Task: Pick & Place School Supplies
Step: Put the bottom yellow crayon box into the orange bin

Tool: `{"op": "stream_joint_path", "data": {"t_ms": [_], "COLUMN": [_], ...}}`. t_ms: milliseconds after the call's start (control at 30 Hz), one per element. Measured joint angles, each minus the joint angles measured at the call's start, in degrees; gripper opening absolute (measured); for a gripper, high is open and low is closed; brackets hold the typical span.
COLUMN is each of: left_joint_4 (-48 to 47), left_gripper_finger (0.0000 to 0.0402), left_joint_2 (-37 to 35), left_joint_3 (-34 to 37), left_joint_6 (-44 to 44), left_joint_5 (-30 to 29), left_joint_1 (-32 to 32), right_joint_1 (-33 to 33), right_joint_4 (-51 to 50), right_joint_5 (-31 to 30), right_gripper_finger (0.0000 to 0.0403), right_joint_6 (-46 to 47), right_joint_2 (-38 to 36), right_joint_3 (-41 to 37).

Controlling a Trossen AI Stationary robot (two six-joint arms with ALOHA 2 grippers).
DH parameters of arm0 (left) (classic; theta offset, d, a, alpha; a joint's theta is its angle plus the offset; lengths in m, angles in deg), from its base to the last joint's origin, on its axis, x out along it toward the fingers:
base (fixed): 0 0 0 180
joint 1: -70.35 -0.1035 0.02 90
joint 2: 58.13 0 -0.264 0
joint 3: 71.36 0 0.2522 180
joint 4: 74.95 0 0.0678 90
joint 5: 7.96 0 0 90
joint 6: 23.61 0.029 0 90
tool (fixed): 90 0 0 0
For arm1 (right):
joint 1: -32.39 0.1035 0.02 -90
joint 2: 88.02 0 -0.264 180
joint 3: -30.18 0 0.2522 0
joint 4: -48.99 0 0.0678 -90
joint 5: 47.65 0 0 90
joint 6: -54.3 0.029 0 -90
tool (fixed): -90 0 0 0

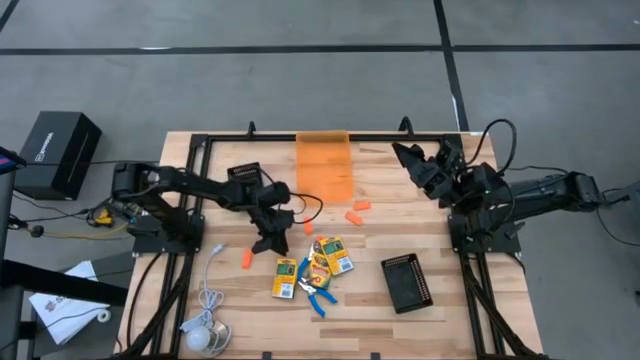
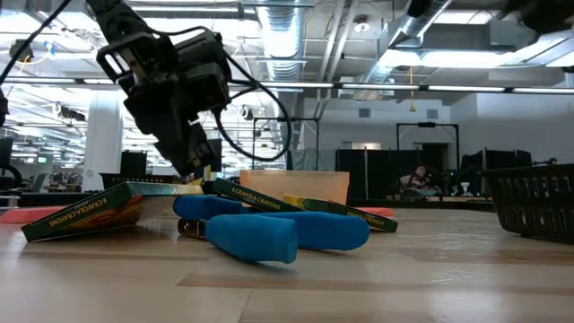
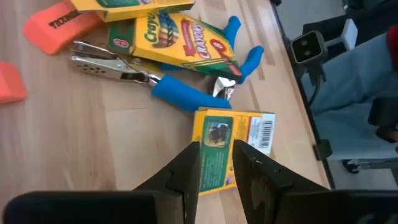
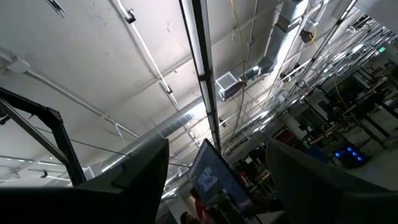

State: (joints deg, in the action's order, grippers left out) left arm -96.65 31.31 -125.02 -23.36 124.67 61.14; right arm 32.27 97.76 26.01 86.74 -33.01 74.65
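Note:
Three yellow-and-green crayon boxes (image 1: 320, 262) lie flat near the table's middle; the leftmost (image 3: 239, 127) shows beyond my left gripper's fingers. Two blue-handled tools lie beside them, partly under the middle box (image 3: 177, 34). Stubby orange pieces (image 1: 246, 258) (image 3: 59, 25) lie scattered around. My left gripper (image 1: 270, 243) (image 3: 216, 146) hovers tilted downward just left of the boxes, open by a narrow gap with nothing between its fingers. My right gripper (image 1: 410, 156) (image 4: 217, 162) is raised at the far right, pointing upward, open and holding nothing.
An orange translucent bin (image 1: 324, 165) stands at the far middle. A black tray (image 1: 407, 282) sits at the near right. A white cable with a round puck (image 1: 205, 330) lies at the near left corner. Orange pieces lie on the wood between the boxes and the bin.

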Motion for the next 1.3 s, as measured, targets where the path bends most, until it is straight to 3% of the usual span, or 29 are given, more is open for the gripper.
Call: {"op": "stream_joint_path", "data": {"t_ms": [200, 600, 900, 1300], "left_joint_4": [0.52, 1.75, 2.78, 3.18], "left_gripper_finger": [0.0094, 0.0157, 0.0148, 0.0145], "left_joint_2": [1.42, 5.15, 7.13, 7.30], "left_joint_3": [0.00, 0.00, 0.02, 0.02], "left_joint_6": [1.51, 2.36, 2.16, 2.08], "left_joint_5": [-1.03, -1.71, 2.70, 0.68], "left_joint_1": [-0.09, -0.20, -0.15, -0.04], "right_joint_1": [0.00, 0.00, 0.00, -0.01], "right_joint_4": [-1.01, -1.22, -1.16, -1.07], "right_joint_5": [0.00, 0.00, 0.00, 1.51], "right_gripper_finger": [0.0260, 0.0260, 0.0260, 0.0260], "right_joint_6": [0.04, 0.13, 0.13, 0.13], "right_joint_2": [1.32, 2.35, 2.34, 2.34], "right_joint_3": [1.07, 1.27, 1.27, 1.27]}}
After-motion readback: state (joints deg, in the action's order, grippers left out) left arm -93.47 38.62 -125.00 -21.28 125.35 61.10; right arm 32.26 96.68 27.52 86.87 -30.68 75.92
